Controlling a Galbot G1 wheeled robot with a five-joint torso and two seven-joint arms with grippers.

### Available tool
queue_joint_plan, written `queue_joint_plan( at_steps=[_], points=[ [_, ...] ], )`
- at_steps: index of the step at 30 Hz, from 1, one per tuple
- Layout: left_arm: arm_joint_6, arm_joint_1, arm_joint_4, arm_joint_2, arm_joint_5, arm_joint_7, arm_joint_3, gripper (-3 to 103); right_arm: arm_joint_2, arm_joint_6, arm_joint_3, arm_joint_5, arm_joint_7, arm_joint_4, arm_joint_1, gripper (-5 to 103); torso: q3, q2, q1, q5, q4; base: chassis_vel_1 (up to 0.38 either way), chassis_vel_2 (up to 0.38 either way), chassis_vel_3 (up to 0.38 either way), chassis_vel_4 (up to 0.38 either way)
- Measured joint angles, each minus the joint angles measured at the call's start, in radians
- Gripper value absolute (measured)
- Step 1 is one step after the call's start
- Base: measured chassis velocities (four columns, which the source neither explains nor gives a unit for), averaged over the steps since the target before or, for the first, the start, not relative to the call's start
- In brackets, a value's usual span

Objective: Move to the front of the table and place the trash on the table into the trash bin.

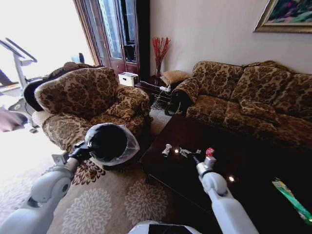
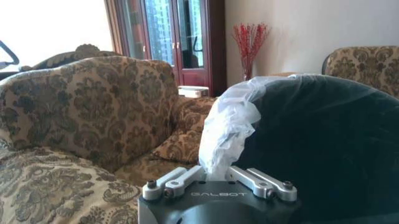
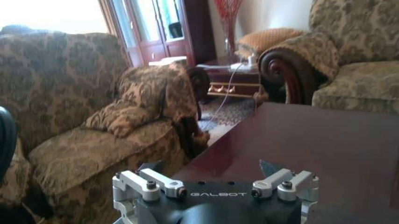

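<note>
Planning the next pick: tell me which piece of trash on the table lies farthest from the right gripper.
The green snack wrapper, alone near the table's right edge; the grey can and red-and-white can flank the right gripper.

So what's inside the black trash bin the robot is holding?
The left gripper holds the trash bin tilted toward the head camera. Its white bag liner rings the rim, but the inside looks plain dark; whether trash lies at the bottom cannot be told.

Head view: high, angled forward and down over both arms, the armchair [image 1: 90, 105] and the desk [image 1: 214, 146]. Left wrist view: close behind the trash bin [image 2: 318, 140], facing the armchair. Right wrist view: low over the desk edge [image 3: 299, 140], facing the same armchair and cabinet [image 3: 162, 28].
</note>
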Motion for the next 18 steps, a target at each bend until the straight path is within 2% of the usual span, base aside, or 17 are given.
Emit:
queue_joint_plan(
  at_steps=[2, 3, 5, 6, 8, 12, 18],
  points=[
    [0.0, 0.001, 0.0, 0.0, 0.0, 0.0, -0.001, 2, 0.008, -0.004, -0.024, -0.001, 0.019, -0.013, 0.016, 100, 0.0, 0.0, 0.0, -0.0001, 0.0, 0.0, 0.0, 0.0, 0.0],
    [0.0, 0.001, 0.0, 0.0, 0.0, 0.0, -0.003, 2, 0.033, -0.027, -0.082, 0.003, 0.089, -0.04, 0.053, 100, 0.0, 0.0, 0.0, -0.0001, 0.0, 0.0, 0.0, 0.0, 0.0],
    [0.0, 0.0, 0.0, -0.001, 0.0, -0.001, -0.004, 2, 0.071, -0.071, -0.132, 0.01, 0.188, -0.066, 0.083, 100, 0.0, 0.0, 0.0, 0.0001, 0.0, 0.0, 0.0, 0.0, 0.0],
    [0.0, 0.0, 0.0, -0.001, 0.0, -0.001, -0.004, 2, 0.071, -0.071, -0.132, 0.01, 0.188, -0.066, 0.083, 100, 0.0, 0.0, 0.0, 0.0001, 0.0, 0.0, 0.0, 0.0, 0.0],
    [0.0, 0.002, -0.006, -0.005, 0.0, -0.003, -0.003, 2, 0.114, -0.099, -0.157, 0.012, 0.274, -0.105, 0.099, 100, 0.0, 0.0, 0.0, 0.0001, -0.0002, 0.0, 0.0, 0.0, 0.0],
    [0.0, 0.003, -0.008, -0.006, 0.001, -0.002, 0.0, 2, 0.132, -0.085, -0.158, 0.036, 0.286, -0.157, 0.106, 100, 0.0, 0.0, 0.0, 0.0001, -0.0004, 0.0, 0.0, 0.0, 0.0],
    [0.0, -0.005, -0.01, -0.002, 0.003, -0.002, 0.008, 2, 0.149, -0.06, -0.153, 0.06, 0.264, -0.261, 0.138, 100, 0.0, 0.0, 0.0, 0.0002, -0.0006, 0.0, 0.0, 0.0, 0.0]
  ],
)
